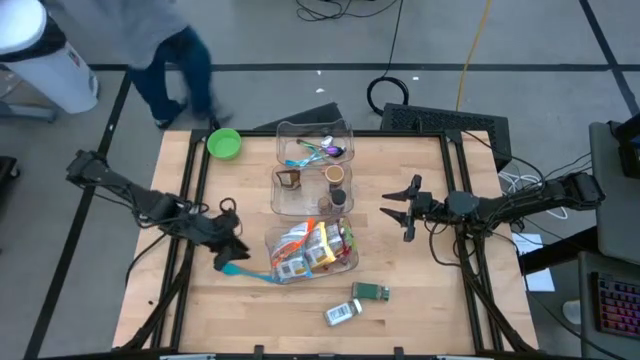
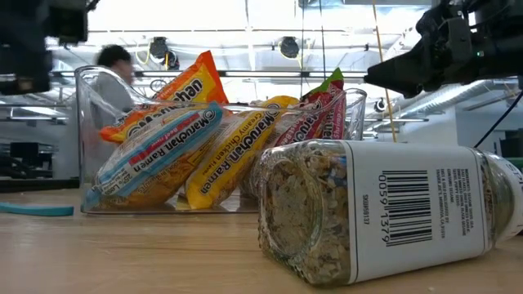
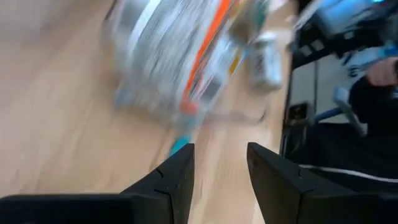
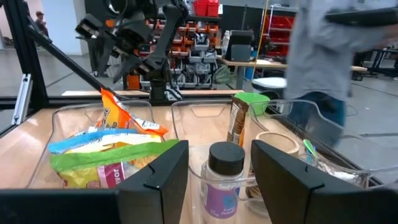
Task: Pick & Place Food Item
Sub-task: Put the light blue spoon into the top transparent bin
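Currently I read approach: clear plastic bin of ramen packets [image 1: 311, 250] mid-table, glass seasoning jar with barcode label [image 1: 343, 312] lying just in front, my left gripper [image 1: 229, 247] beside the bin, fingers apart, empty, right gripper [image 1: 402, 212] likewise; next, descend and close.

Ramen packets [image 1: 310, 250] (upright, binned)

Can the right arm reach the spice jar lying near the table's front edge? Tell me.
Probably yes. The right pincer hovers open above bare table, and nothing stands between it and the spice jar lying on its side.
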### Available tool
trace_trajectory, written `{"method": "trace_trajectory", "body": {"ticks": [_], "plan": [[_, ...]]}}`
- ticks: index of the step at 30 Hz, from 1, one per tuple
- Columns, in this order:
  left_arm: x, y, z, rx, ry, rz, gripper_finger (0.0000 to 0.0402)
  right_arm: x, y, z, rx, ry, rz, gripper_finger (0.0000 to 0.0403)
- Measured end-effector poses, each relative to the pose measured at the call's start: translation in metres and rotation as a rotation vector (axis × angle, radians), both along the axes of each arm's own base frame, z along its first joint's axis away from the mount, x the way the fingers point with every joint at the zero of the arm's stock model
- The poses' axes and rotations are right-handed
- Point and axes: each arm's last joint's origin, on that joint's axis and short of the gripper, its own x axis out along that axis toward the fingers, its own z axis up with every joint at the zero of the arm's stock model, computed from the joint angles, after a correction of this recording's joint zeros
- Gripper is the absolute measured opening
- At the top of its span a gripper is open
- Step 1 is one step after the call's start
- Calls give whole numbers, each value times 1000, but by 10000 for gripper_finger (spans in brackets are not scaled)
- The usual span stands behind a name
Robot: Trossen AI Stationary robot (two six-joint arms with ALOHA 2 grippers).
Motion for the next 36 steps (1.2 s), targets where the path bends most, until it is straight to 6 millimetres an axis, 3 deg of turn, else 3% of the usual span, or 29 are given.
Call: {"method": "trace_trajectory", "body": {"ticks": [8,17,24,36], "plan": [[-25,-4,-10,-176,323,183,152,0,0,-7,42,65,0,166],[-36,-14,-22,-144,411,352,152,-1,0,-14,66,136,-1,167],[-37,-29,-39,-140,600,457,152,-1,0,-18,63,173,-2,167],[-29,-57,-67,-111,726,528,152,-1,4,-20,119,188,125,163]]}}
